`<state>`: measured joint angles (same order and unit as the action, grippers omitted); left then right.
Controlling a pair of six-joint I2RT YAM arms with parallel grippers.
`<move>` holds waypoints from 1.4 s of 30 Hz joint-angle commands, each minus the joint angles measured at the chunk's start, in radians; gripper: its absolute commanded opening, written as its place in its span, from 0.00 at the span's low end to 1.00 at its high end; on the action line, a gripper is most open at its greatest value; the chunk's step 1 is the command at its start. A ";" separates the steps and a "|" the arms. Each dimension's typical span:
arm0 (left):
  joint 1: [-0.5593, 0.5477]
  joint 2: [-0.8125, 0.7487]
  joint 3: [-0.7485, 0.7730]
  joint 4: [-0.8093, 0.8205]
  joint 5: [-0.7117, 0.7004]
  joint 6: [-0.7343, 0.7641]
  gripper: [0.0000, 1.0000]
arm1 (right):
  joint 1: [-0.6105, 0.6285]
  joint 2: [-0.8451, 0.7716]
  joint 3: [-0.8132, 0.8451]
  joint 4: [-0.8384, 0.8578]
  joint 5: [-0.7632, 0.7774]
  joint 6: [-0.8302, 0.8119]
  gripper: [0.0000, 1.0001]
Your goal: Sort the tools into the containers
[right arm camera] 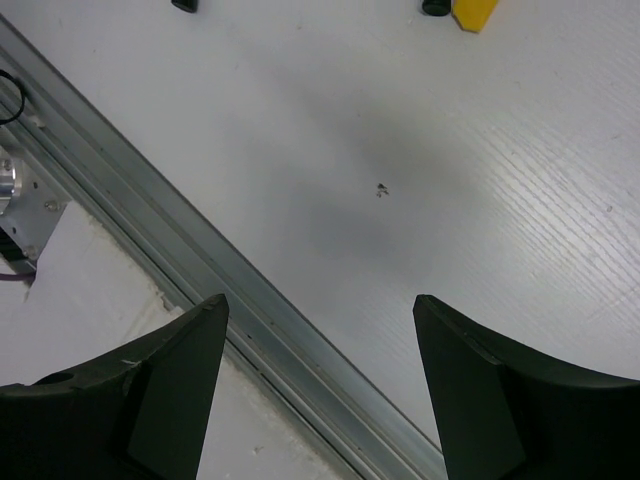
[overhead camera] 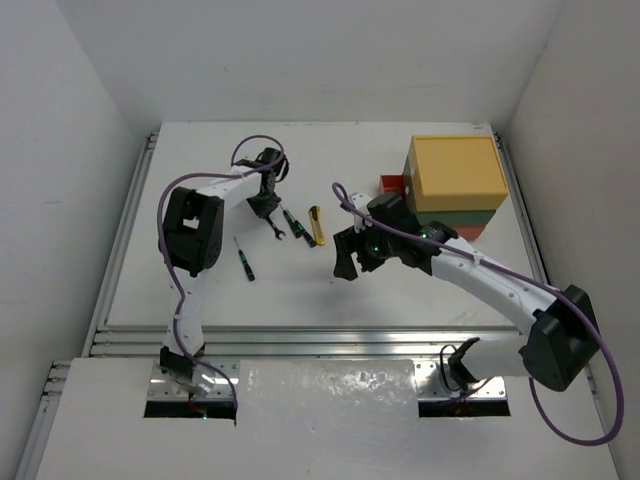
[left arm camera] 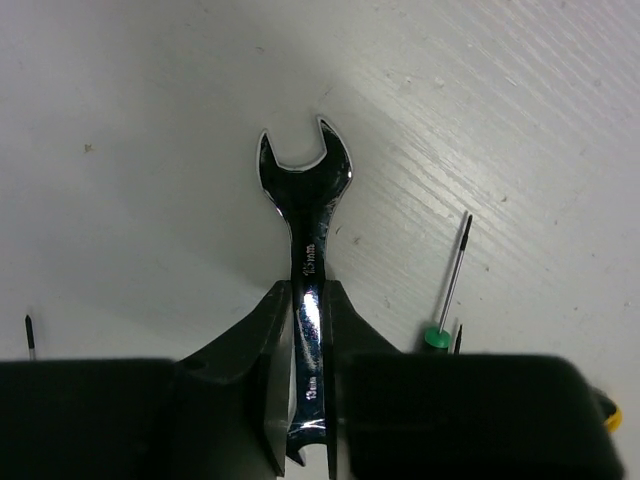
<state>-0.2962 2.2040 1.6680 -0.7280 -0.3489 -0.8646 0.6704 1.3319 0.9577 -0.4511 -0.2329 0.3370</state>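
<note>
My left gripper (overhead camera: 266, 207) is shut on the shank of a silver wrench (overhead camera: 279, 233), whose open-end head sticks out past the fingers just above the table. The left wrist view shows the wrench (left arm camera: 304, 190) clamped between the black fingers (left arm camera: 268, 340). A black-and-green screwdriver (overhead camera: 244, 257) lies to its left, another screwdriver (overhead camera: 294, 221) to its right, and beside that the yellow-and-black utility knife (overhead camera: 317, 225). My right gripper (overhead camera: 349, 262) is open and empty over bare table (right arm camera: 320, 310). The stacked containers, yellow (overhead camera: 455, 172) over dark green over red-orange (overhead camera: 472, 229), stand at the far right. Only one wrench shows.
A screwdriver shaft with a green collar (left arm camera: 452, 283) lies right of the wrench, with a second tip beside it. The metal rail at the table's near edge (right arm camera: 210, 265) runs under my right gripper. The knife's yellow end (right arm camera: 475, 12) shows at the top of the right wrist view.
</note>
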 commanded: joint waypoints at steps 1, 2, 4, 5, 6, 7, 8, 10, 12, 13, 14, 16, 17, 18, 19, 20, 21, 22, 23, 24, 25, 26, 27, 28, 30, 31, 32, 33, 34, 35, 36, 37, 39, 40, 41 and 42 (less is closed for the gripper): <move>-0.012 0.042 -0.089 0.007 0.082 0.029 0.00 | 0.005 -0.042 -0.002 0.043 -0.032 -0.019 0.76; -0.012 0.025 -0.097 0.015 0.079 0.036 0.00 | 0.005 -0.045 -0.008 0.045 -0.039 -0.023 0.76; -0.012 0.004 -0.120 0.016 0.071 0.036 0.00 | 0.003 -0.046 -0.014 0.048 -0.048 -0.024 0.76; -0.012 -0.035 -0.151 0.038 0.070 0.038 0.00 | 0.004 -0.046 -0.019 0.052 -0.052 -0.023 0.77; -0.012 -0.058 -0.171 0.056 0.073 0.036 0.00 | 0.003 -0.045 -0.022 0.058 -0.057 -0.023 0.78; -0.012 -0.085 -0.197 0.079 0.080 0.038 0.00 | 0.003 -0.045 -0.025 0.063 -0.060 -0.021 0.78; -0.014 -0.145 -0.247 0.135 0.097 0.039 0.00 | 0.003 -0.043 -0.031 0.075 -0.071 -0.016 0.78; -0.018 -0.211 -0.302 0.203 0.119 0.047 0.00 | 0.003 -0.039 -0.033 0.084 -0.075 -0.012 0.79; -0.029 -0.291 -0.352 0.255 0.122 0.047 0.00 | 0.003 -0.034 -0.034 0.097 -0.082 -0.004 0.79; -0.032 -0.312 -0.366 0.265 0.122 0.047 0.00 | 0.004 -0.033 -0.034 0.103 -0.085 0.000 0.79; -0.034 -0.343 -0.378 0.269 0.123 0.042 0.00 | 0.003 -0.030 -0.034 0.106 -0.085 0.003 0.79; -0.037 -0.369 -0.393 0.280 0.134 0.045 0.00 | 0.003 -0.017 -0.033 0.115 -0.094 0.013 0.79; -0.040 -0.392 -0.404 0.283 0.136 0.047 0.00 | 0.003 -0.014 -0.033 0.126 -0.094 0.016 0.79; -0.041 -0.403 -0.410 0.286 0.139 0.049 0.00 | 0.003 -0.011 -0.036 0.135 -0.100 0.022 0.79; -0.044 -0.415 -0.415 0.289 0.149 0.050 0.00 | 0.003 -0.004 -0.045 0.172 -0.105 0.030 0.78; -0.050 -0.440 -0.431 0.300 0.157 0.053 0.00 | 0.004 -0.002 -0.051 0.199 -0.111 0.036 0.78; -0.054 -0.454 -0.441 0.309 0.163 0.056 0.00 | 0.003 0.001 -0.057 0.222 -0.138 0.042 0.78; -0.058 -0.467 -0.451 0.315 0.177 0.056 0.00 | 0.004 0.015 -0.059 0.268 -0.140 0.060 0.78; -0.064 -0.501 -0.477 0.331 0.189 0.055 0.00 | 0.003 0.023 -0.060 0.297 -0.138 0.072 0.78; -0.070 -0.521 -0.491 0.346 0.203 0.055 0.00 | 0.004 0.032 -0.062 0.325 -0.141 0.088 0.78; -0.073 -0.544 -0.508 0.376 0.232 0.052 0.00 | 0.005 0.045 -0.057 0.374 -0.149 0.115 0.78; -0.083 -0.590 -0.549 0.395 0.254 0.050 0.00 | 0.003 0.071 -0.053 0.402 -0.160 0.126 0.78; -0.087 -0.613 -0.566 0.416 0.296 0.049 0.00 | 0.004 0.087 -0.031 0.416 -0.148 0.146 0.78; -0.092 -0.660 -0.605 0.455 0.318 0.044 0.00 | 0.003 0.099 -0.022 0.429 -0.137 0.160 0.78; -0.109 -0.697 -0.631 0.475 0.347 0.041 0.00 | 0.003 0.142 0.024 0.434 -0.129 0.187 0.79; -0.118 -0.731 -0.649 0.486 0.372 0.039 0.00 | 0.004 0.157 0.036 0.442 -0.146 0.197 0.79; -0.123 -0.748 -0.659 0.490 0.379 0.039 0.00 | 0.005 0.191 0.052 0.445 -0.157 0.206 0.79; -0.126 -0.765 -0.668 0.496 0.386 0.036 0.00 | 0.003 0.208 0.065 0.446 -0.160 0.227 0.79; -0.133 -0.800 -0.691 0.519 0.407 0.030 0.00 | 0.004 0.234 0.088 0.446 -0.166 0.240 0.79; -0.135 -0.817 -0.703 0.529 0.415 0.024 0.00 | 0.005 0.242 0.092 0.472 -0.163 0.250 0.79; -0.138 -0.849 -0.715 0.547 0.419 0.010 0.00 | 0.005 0.250 0.098 0.485 -0.155 0.272 0.79; -0.145 -0.865 -0.741 0.561 0.422 0.006 0.00 | 0.005 0.257 0.099 0.495 -0.151 0.281 0.79; -0.152 -0.895 -0.767 0.584 0.433 -0.010 0.00 | 0.003 0.279 0.107 0.512 -0.149 0.307 0.78; -0.153 -0.900 -0.772 0.590 0.439 -0.011 0.00 | 0.003 0.288 0.113 0.520 -0.164 0.315 0.78; -0.153 -0.903 -0.775 0.596 0.445 -0.014 0.00 | 0.006 0.299 0.119 0.525 -0.183 0.323 0.77; -0.155 -0.906 -0.778 0.605 0.456 -0.020 0.00 | 0.006 0.315 0.127 0.538 -0.190 0.338 0.73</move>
<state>-0.4400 1.3308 0.8948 -0.2298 0.0616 -0.8536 0.6704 1.6203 1.0286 -0.0032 -0.3832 0.6155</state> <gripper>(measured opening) 0.119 0.742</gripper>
